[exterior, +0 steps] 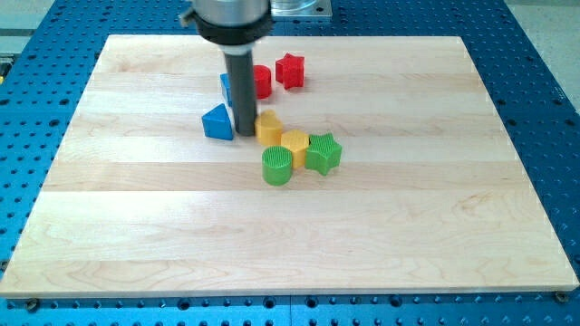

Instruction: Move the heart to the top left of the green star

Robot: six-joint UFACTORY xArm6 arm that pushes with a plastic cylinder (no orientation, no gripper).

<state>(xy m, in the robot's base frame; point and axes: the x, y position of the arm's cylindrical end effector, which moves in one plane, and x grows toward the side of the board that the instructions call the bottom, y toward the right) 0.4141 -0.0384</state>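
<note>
Nudging yellow heart [268,128] | my tip [245,135] touching its left side, gripping nothing | green star [323,152] lower right, yellow block [294,143] between

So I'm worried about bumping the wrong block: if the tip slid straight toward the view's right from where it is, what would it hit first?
My tip would first meet the yellow heart, right beside it. The blue triangle lies on its other side.
</note>
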